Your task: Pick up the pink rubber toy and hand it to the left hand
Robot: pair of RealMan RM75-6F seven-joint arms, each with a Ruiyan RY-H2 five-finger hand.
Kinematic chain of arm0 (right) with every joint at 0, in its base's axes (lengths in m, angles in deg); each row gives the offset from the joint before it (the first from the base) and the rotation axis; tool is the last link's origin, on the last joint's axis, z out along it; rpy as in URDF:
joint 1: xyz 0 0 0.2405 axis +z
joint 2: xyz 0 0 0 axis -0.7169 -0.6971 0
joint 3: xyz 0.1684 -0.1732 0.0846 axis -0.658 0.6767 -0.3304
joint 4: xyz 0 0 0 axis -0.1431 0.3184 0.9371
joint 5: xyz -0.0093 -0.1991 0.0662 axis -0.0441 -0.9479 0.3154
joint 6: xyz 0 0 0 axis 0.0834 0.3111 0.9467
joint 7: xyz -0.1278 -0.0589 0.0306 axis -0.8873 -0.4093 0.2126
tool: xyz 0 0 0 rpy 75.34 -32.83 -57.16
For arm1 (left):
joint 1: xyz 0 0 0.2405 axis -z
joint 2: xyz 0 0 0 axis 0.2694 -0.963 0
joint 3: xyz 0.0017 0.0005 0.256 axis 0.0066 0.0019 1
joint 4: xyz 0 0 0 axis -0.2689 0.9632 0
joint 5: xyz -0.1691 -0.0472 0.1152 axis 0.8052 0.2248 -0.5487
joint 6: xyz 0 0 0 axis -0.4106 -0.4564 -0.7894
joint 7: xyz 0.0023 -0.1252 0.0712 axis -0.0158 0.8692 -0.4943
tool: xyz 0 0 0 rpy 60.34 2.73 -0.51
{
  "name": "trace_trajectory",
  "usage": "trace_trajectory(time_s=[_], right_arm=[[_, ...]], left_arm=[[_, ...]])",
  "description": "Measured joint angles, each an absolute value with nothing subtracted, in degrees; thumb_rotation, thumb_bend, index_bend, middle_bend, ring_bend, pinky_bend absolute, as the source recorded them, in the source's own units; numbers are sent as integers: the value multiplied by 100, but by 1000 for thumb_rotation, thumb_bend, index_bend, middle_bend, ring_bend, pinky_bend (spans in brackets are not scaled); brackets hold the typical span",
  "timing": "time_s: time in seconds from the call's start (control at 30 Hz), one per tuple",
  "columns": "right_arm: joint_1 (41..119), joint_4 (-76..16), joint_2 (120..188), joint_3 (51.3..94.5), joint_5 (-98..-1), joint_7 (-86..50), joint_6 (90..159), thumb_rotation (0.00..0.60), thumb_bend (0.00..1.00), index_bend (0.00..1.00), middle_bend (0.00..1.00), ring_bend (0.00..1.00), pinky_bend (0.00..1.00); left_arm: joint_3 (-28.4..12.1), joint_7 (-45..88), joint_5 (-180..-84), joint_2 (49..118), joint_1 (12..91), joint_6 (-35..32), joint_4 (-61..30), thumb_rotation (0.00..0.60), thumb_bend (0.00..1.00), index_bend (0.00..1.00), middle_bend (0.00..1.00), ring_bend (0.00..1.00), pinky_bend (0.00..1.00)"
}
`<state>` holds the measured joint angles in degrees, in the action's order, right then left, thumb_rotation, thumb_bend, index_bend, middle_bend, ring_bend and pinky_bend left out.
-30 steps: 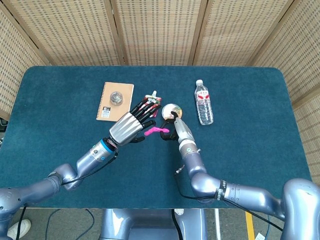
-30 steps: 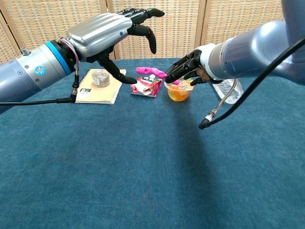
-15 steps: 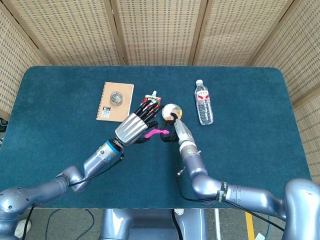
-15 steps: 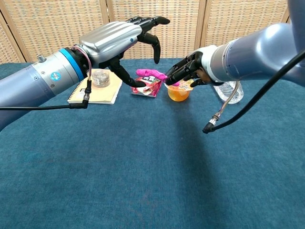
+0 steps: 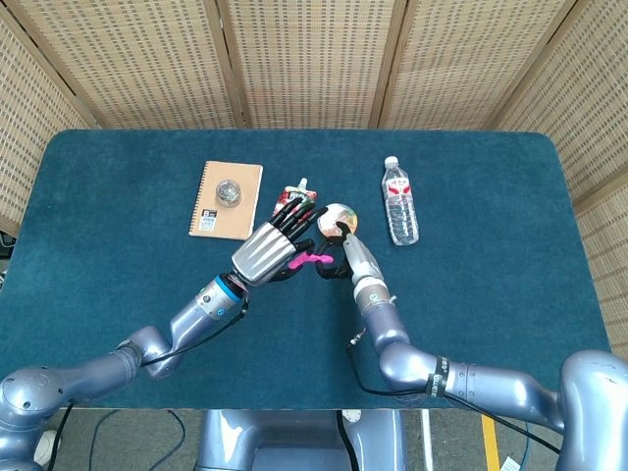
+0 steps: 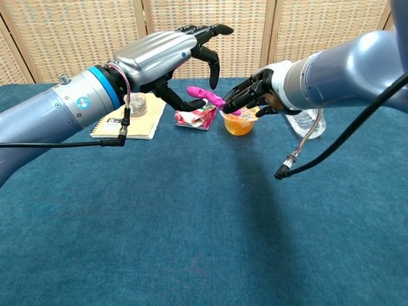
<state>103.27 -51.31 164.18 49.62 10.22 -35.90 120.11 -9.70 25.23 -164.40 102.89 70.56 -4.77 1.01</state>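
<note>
The pink rubber toy [image 6: 205, 95] hangs in the air above the table, and my right hand [image 6: 252, 95] pinches its right end. In the head view the toy [image 5: 310, 259] shows as a short pink strip between the two hands. My left hand [image 6: 162, 57] is at the toy's left end with its fingers spread. Its thumb lies just under the toy and the other fingers arch above it. I cannot tell whether the thumb touches the toy. From above, my left hand [image 5: 270, 250] covers the toy's left end, with my right hand [image 5: 340, 250] close beside it.
A tan notebook [image 5: 226, 200] with a small round jar [image 5: 229, 190] on it lies at the back left. A red snack pouch [image 5: 297, 196] and an orange jelly cup [image 6: 239, 122] sit just behind the hands. A water bottle [image 5: 399, 213] lies to the right.
My left hand has moved right until its fingers bracket the toy's left end. The right hand and toy have barely shifted.
</note>
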Motion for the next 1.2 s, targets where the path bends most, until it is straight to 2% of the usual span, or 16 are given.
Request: trace_trajectory(time_s=[0.43,0.6,0.83,1.2], right_arm=[[10277,-5186,16305,5010,1015,-3497,11961,600,643,663,40,0,0],[10262,-5187,16276,5030,993,-3461,11931,600,647,664,40,0,0],[10249,-5188,16235,5041,993,-3422,11908,600,649,665,41,0,0],[10222,-5176,16174,5074,1004,-3363,11834,600,651,667,43,0,0]], left_arm=[[-979,2347,-16280,10322,7096,-423,60,600,366,539,0,0,0],[-979,2309,-16255,10339,7113,-414,85,600,416,542,0,0,0],[-996,2218,-16196,10366,7140,-376,124,600,416,559,0,0,0],[-1013,2145,-16116,10433,7168,-333,203,600,503,702,0,0,0]])
